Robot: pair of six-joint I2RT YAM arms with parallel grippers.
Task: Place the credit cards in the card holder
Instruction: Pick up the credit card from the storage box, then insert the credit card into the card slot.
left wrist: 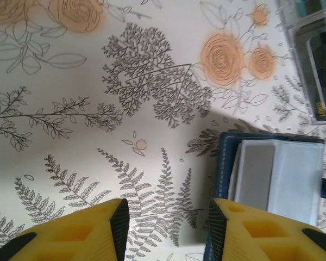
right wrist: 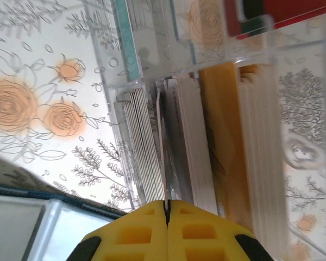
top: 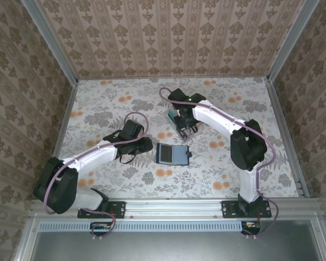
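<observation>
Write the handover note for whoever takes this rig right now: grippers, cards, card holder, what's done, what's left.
Left gripper: open, holding nothing, low over the table just left of the card holder.
Right gripper: shut, tips at the credit cards standing in the clear rack. I cannot tell whether it pinches one.
Card holder: lies open mid-table, on the near side of the rack.
Done: holder is open. I cannot tell whether it holds a card.
Left: pull cards from the rack and slot them into the holder.
</observation>
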